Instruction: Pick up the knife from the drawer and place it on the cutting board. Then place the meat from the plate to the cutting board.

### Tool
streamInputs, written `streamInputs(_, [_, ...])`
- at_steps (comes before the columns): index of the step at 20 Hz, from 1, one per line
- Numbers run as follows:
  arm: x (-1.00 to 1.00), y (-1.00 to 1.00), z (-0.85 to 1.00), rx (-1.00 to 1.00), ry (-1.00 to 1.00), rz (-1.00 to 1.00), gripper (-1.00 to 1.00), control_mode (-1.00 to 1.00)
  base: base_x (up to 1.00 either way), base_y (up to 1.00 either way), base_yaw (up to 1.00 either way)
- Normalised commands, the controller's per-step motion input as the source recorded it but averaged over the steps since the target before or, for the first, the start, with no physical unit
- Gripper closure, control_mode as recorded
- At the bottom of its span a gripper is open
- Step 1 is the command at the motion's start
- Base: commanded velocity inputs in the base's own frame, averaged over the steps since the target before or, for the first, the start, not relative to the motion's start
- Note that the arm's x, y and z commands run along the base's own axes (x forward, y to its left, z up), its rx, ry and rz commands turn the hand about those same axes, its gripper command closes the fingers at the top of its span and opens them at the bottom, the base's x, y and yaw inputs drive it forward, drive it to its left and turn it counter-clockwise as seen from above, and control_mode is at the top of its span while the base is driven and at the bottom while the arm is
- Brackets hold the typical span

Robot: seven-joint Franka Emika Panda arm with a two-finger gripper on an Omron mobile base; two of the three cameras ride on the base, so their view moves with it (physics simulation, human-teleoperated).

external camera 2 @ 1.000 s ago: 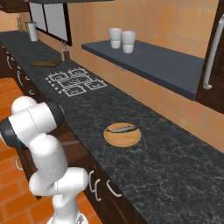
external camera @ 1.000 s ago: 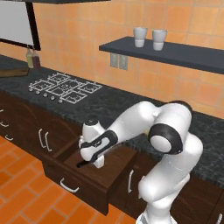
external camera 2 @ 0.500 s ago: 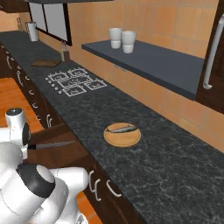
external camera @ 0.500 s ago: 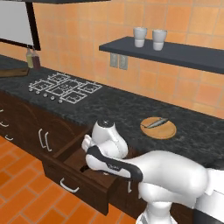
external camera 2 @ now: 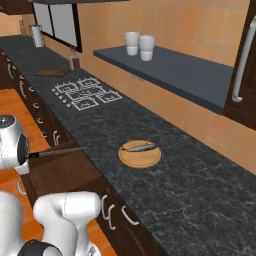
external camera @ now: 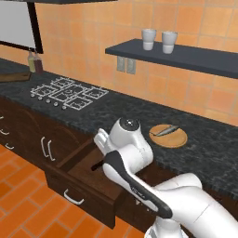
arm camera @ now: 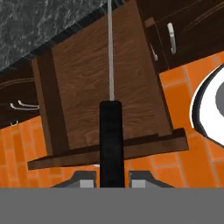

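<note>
Pinching the knife [arm camera: 110, 131] by its black handle, the gripper [arm camera: 111, 178] hangs above the open drawer [arm camera: 100, 87].

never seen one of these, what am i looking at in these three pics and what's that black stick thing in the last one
It is a computer-rendered kitchen with a white robot arm on a base that can drive. Two pictures come from cameras on that base, behind the arm to its left and right, so they show one scene from two sides. The third comes from a camera on the arm's hand, looking along its fingers.

The black stick is the handle of a knife; the thin grey line beyond it is the blade seen edge-on. The hand is shut on the handle and holds the knife above the open drawer, whose wooden floor lies below.

On the dark counter sit a round plate with a small fish on it, and a hob. A cutting board lies farther along. Two cups stand on the shelf.
</note>
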Motion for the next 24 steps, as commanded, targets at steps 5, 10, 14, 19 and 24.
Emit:
streamInputs(5, [-0.33, -0.7, 1.0, -0.05, -0.26, 0.0, 1.0, -1.0, 0.0, 0.0, 0.0])
streamInputs(10, [-0.33, -0.6, 0.61, -0.09, -0.26, 0.0, 1.0, -1.0, 0.0, 0.0, 0.0])
streamInputs(14, [-0.11, -0.05, 0.0, -0.08, 0.0, 0.0, 1.0, 1.0, -0.16, 0.0, 0.0])
streamInputs(19, [0.0, 0.0, 0.0, 0.0, 0.0, 0.0, 1.0, 1.0, -1.0, 0.1, 0.0])
streamInputs(24, [0.0, 0.0, 0.0, 0.0, 0.0, 0.0, 1.0, 1.0, -0.93, 0.51, 0.27])
